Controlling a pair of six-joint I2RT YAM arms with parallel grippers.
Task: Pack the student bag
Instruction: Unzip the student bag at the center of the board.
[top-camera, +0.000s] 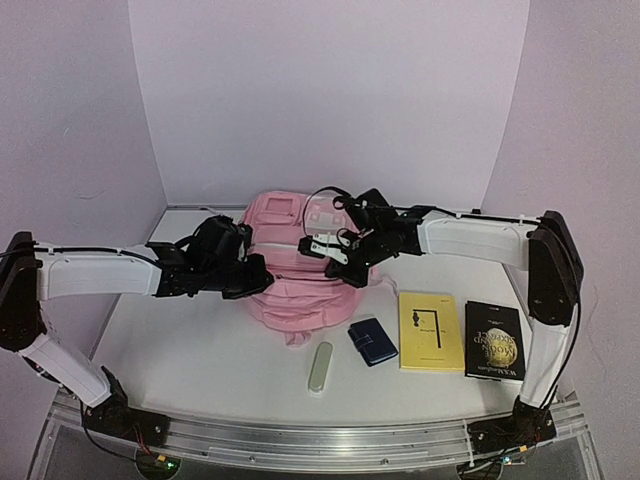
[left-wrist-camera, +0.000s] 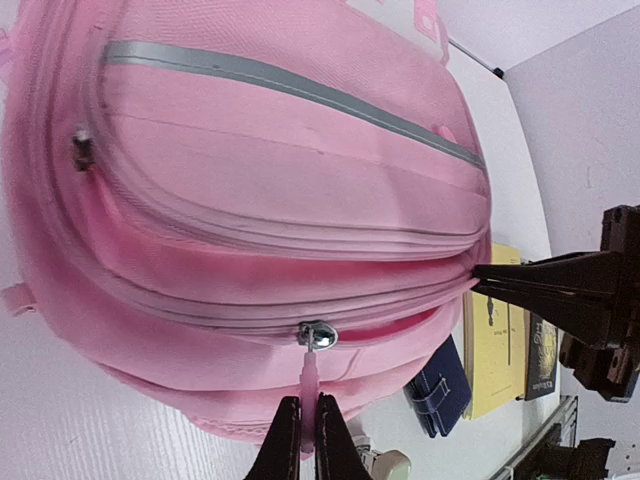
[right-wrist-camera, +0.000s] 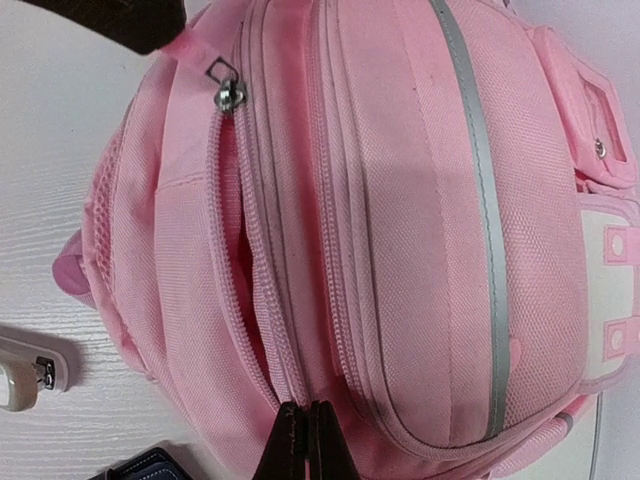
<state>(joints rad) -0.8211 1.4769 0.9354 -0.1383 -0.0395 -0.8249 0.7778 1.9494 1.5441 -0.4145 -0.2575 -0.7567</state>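
Note:
The student bag (top-camera: 300, 262), a soft pink backpack, lies in the middle of the table. My left gripper (left-wrist-camera: 308, 432) is shut on the pink pull tab (left-wrist-camera: 312, 380) that hangs from the silver zip slider (left-wrist-camera: 318, 336). From the slider the zip (right-wrist-camera: 245, 250) stands partly open towards the right arm. At the far end of that opening my right gripper (right-wrist-camera: 308, 418) is shut on the bag's edge beside the zip teeth. In the top view the left gripper (top-camera: 264, 280) is at the bag's left side. The right gripper (top-camera: 352, 272) is at its right side.
In front of the bag lie a white oblong object (top-camera: 320, 367) and a navy wallet (top-camera: 372, 340). To the right are a yellow book (top-camera: 430, 330) and a black book (top-camera: 494, 340). A white wall stands close behind the bag.

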